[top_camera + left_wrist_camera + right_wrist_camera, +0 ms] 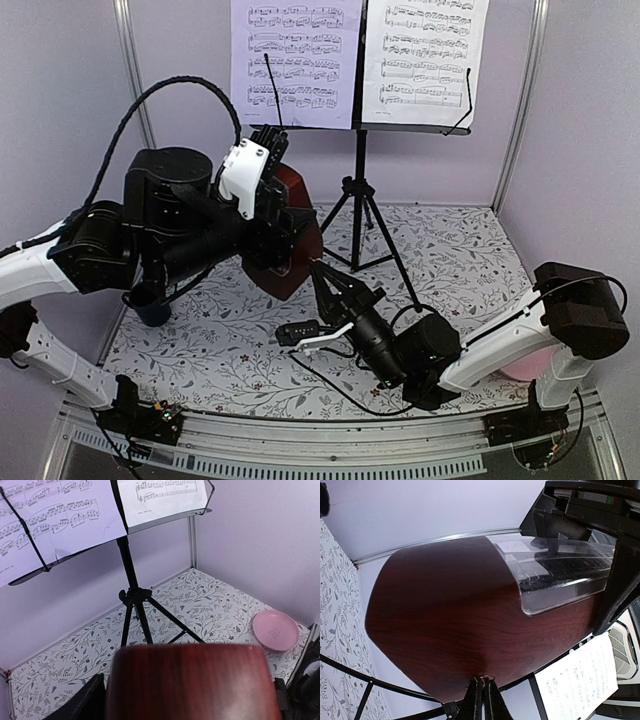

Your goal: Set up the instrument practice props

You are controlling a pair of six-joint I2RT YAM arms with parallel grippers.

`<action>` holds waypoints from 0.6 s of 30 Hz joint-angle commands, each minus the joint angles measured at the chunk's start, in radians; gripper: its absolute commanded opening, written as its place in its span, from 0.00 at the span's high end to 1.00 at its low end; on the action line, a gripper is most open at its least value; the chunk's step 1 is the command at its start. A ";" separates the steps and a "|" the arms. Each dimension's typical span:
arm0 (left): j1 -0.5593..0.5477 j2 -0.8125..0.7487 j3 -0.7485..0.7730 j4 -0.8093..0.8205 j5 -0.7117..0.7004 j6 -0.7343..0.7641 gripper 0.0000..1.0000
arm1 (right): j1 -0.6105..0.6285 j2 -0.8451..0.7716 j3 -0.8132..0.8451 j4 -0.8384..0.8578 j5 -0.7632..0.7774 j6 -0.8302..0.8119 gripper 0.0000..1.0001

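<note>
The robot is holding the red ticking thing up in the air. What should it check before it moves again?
1. Left end effector clamps the metronome, held off the table: ok.
2. Right end effector is shut with its tips at the metronome's lower edge; whether it pinches anything: cannot tell.
3. Both music sheets sit on the stand: ok.
4. Stand upright on its tripod legs: ok.
5. Bare table between the stand's legs and the pink plate for setting down: ok.
</note>
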 commanded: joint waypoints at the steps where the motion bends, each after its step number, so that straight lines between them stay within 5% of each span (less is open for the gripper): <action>1: -0.015 -0.030 0.016 0.073 -0.024 0.011 0.80 | 0.008 -0.033 -0.001 0.284 -0.011 0.017 1.00; 18: -0.020 -0.048 -0.046 0.147 0.057 0.093 0.84 | 0.000 -0.092 -0.019 0.255 -0.013 0.173 1.00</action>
